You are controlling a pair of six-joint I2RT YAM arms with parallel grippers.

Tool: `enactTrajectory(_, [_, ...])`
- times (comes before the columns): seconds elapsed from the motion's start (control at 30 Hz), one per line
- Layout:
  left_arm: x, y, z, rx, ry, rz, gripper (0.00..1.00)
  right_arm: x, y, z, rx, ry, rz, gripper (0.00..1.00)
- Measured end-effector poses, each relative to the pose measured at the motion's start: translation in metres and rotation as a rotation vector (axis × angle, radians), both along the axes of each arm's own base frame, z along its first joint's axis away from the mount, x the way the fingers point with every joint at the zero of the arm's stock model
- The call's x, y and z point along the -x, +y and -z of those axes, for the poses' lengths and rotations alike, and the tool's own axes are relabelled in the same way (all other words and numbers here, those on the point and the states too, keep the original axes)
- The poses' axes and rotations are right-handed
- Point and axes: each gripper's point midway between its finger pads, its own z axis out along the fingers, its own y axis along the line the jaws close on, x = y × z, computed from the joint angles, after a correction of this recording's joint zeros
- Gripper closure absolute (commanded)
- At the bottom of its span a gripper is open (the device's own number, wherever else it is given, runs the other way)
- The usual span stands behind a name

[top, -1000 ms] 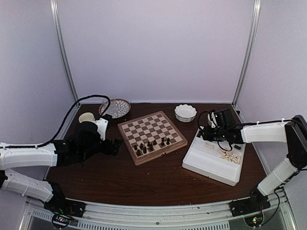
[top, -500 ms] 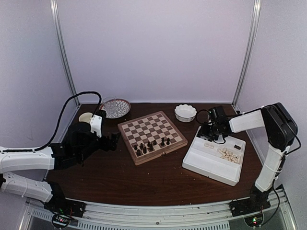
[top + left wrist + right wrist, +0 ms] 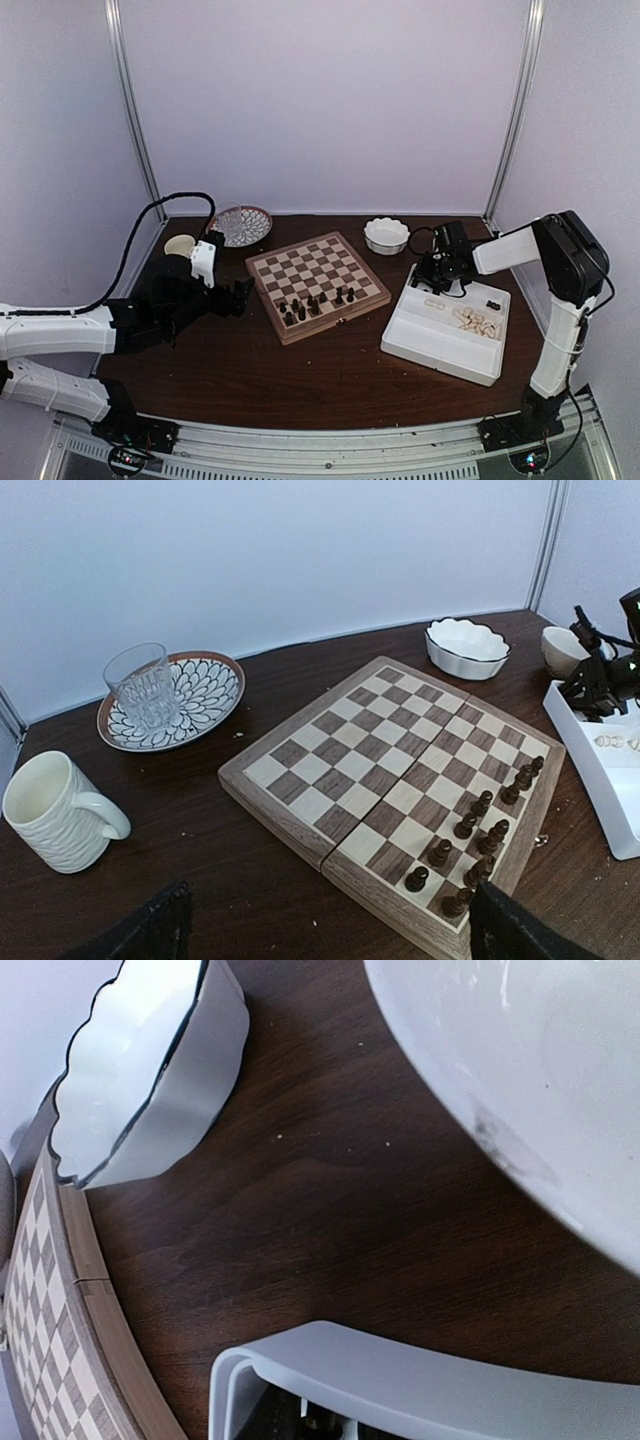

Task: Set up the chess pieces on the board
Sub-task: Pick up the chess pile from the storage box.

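while the right gripper (image 3: 437, 276) is hanging low over the far left corner of the white tray (image 3: 440, 345), its jaws are hiding under the wrist in the overhead view and barely showing at the bottom edge of its own camera's frame, so i cannot tell whether they are closing on anything. it is probably reaching there because dark pieces are lying at that end, apart from the heap of pale pieces (image 3: 477, 321) toward the tray's right side, where a single dark piece (image 3: 494, 305) is sitting just beside them. the left gripper (image 3: 243, 293) is hovering just beside the board (image 3: 310, 262), fingers (image 3: 520, 930) spread wide with nothing between them, seemingly leaving the squares free. the board is lying between the two arms, and dark pieces (image 3: 315, 303) are standing in two rows along its near edge, so the pale ranks are going unfilled.
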Motion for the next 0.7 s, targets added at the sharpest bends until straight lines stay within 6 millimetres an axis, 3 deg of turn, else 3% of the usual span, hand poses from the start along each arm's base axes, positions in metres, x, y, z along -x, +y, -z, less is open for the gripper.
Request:
enactTrajectory(0.1, [0.0,-0.001,0.003,-0.007,0.007,0.005,0.05,-0.002,0.001,0.0,-0.032,-0.01,-0.004,0.86])
enactTrajectory(0.27, [0.0,-0.002,0.004,-0.015,0.007,0.01,0.05,-0.002,0.0,-0.001,-0.116,-0.041,-0.015,0.87])
enactTrajectory(0.4, [0.0,-0.002,0.004,-0.018,0.006,0.011,0.05,0.013,-0.001,-0.006,-0.137,-0.047,-0.028,0.86])
enactTrajectory(0.53, [0.0,-0.002,0.005,-0.024,0.006,0.013,0.05,0.026,-0.003,-0.03,-0.15,-0.098,-0.042,0.85])
enactTrajectory(0.7, [0.0,-0.004,0.009,-0.031,0.013,0.021,0.06,0.027,-0.003,-0.062,-0.167,-0.197,-0.059,0.84])
